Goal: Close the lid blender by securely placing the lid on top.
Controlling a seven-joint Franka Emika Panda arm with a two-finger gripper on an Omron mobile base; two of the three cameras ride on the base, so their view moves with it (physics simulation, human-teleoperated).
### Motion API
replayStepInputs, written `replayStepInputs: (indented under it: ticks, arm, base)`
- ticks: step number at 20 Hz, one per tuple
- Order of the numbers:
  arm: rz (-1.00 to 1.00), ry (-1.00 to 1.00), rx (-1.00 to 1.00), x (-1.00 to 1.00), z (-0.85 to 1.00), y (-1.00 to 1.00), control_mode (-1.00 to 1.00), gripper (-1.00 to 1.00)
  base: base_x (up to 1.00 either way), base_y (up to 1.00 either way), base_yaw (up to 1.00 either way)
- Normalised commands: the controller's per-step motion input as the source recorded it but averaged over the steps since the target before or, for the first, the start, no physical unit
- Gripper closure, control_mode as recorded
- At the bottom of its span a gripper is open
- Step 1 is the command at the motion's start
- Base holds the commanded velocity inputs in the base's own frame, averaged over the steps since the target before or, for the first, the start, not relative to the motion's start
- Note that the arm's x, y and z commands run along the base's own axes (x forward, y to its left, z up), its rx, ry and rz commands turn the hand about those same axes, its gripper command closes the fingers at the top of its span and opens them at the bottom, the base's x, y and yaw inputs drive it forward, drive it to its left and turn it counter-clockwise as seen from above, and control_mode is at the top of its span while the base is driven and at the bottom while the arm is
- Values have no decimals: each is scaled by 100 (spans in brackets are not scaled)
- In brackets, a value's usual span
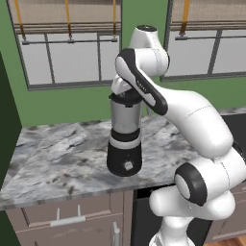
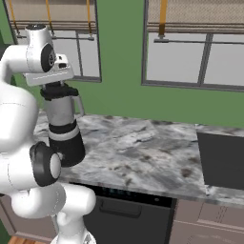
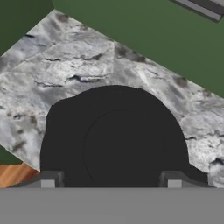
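Note:
The blender (image 1: pixel 125 144) stands upright on the marble counter, a black base with a white mark under a grey jar (image 2: pixel 61 112) with a side handle. The black round lid (image 3: pixel 118 144) lies over the jar mouth (image 1: pixel 126 101), its raised centre facing the hand camera. Directly above the lid hangs my gripper (image 3: pixel 111 179), pointing straight down. Its two fingertips (image 3: pixel 50 179) stand apart, one on each side of the raised centre, and nothing is pinched between them. From the right base the hand (image 2: pixel 50 76) sits just over the lid (image 2: pixel 59 90).
The marble counter (image 1: pixel 57 153) stretches left and right of the blender, backed by a green wall with windows. A dark cooktop (image 2: pixel 221 159) is set into the counter at the far right. A dark tall cabinet (image 1: pixel 7 125) borders the left end.

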Motion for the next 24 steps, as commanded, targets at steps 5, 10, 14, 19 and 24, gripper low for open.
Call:
replayStepInputs:
  ticks: [5, 10, 14, 19, 24]
  arm:
    - [7, -1, 0, 28, 0, -22, -100, 100]
    - [2, -7, 0, 4, 0, -1, -100, 100]
    - [0, -10, 0, -1, 0, 0, -100, 100]
    - [0, -2, 0, -6, -6, 4, -100, 100]
    - [0, 1, 0, -2, -4, 18, -100, 100]
  base:
    - [0, 0, 0]
    - [0, 0, 0]
    - [0, 0, 0]
    - [0, 0, 0]
    - [0, 0, 0]
